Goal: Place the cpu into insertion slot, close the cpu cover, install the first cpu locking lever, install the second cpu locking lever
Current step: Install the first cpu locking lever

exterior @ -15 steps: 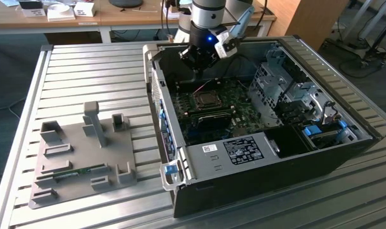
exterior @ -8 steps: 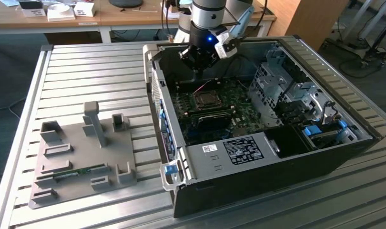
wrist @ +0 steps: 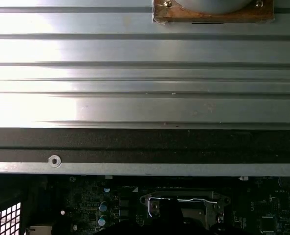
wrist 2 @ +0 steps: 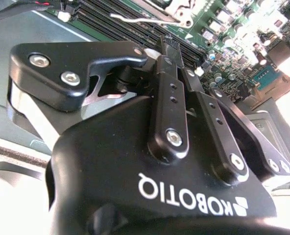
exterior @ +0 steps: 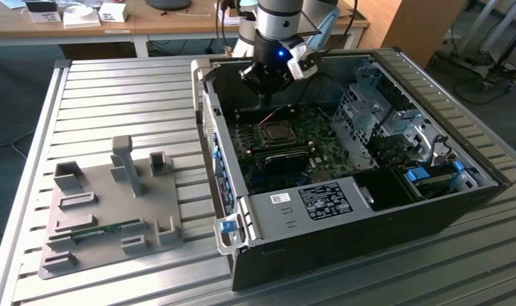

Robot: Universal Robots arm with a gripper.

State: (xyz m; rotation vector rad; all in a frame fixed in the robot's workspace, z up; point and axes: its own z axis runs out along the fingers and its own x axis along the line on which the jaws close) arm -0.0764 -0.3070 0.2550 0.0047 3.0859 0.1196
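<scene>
One cpu cover (exterior: 279, 132) lies flat, facing up.

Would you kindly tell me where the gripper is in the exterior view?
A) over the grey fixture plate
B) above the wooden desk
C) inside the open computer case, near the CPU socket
C: the gripper hangs inside the open computer case, by the CPU socket on the motherboard, well apart from the grey fixture plate.
</scene>
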